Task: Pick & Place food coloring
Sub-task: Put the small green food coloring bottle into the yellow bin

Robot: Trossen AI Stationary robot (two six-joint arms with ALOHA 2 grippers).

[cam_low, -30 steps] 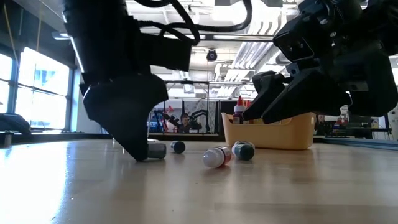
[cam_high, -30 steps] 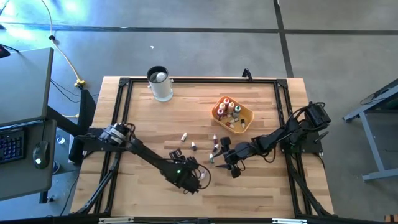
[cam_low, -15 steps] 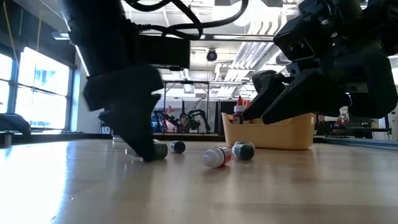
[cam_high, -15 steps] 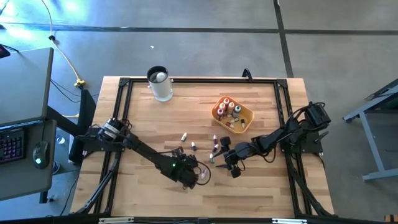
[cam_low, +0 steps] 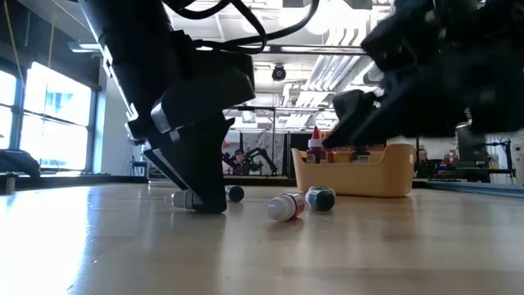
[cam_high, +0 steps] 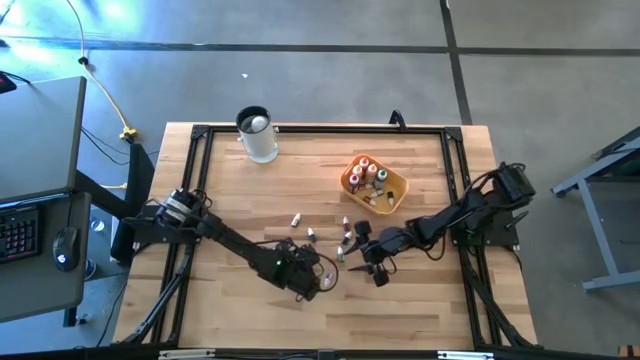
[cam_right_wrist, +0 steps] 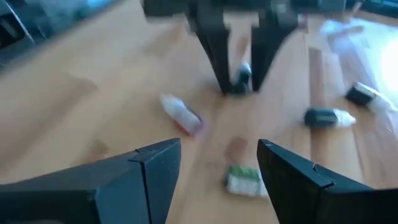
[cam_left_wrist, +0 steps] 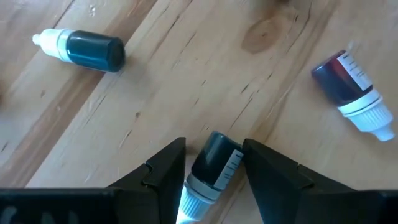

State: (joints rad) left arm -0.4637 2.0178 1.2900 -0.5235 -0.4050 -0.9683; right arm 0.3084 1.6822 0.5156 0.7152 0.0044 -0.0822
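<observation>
Several small food coloring bottles lie on their sides on the wooden table (cam_high: 250, 190). More stand in the orange-yellow tray (cam_high: 398, 190). My left gripper (cam_high: 320, 275) points down at the table's near middle, open around a dark bottle with a white cap (cam_left_wrist: 214, 163). A dark teal bottle (cam_left_wrist: 84, 51) and a dark red one (cam_left_wrist: 351, 90) lie just beyond it. My right gripper (cam_high: 368, 264) hangs open above the table, right of the left one, facing it (cam_right_wrist: 239, 78) and touching nothing. My left gripper has the dark bottle's body (cam_left_wrist: 219, 152) between its two open fingers, coming from above and pointing down. The fingers lie across the bottle, with its white cap end (cam_left_wrist: 189, 202) toward the wrist. In the low view the bottle (cam_low: 187, 199) lies on the table.
A tall white cup with a dark rim (cam_high: 258, 135) stands at the far edge, left of centre. Loose bottles (cam_high: 346, 238) cluster between the two grippers; one white-and-red (cam_low: 286, 206) and one dark (cam_low: 319, 198) show in the low view. A black frame runs around the table's edge.
My left gripper has moved a little toward the right gripper, and now stands over the dark bottle with a finger on each side. The bottle has stayed on the table.
</observation>
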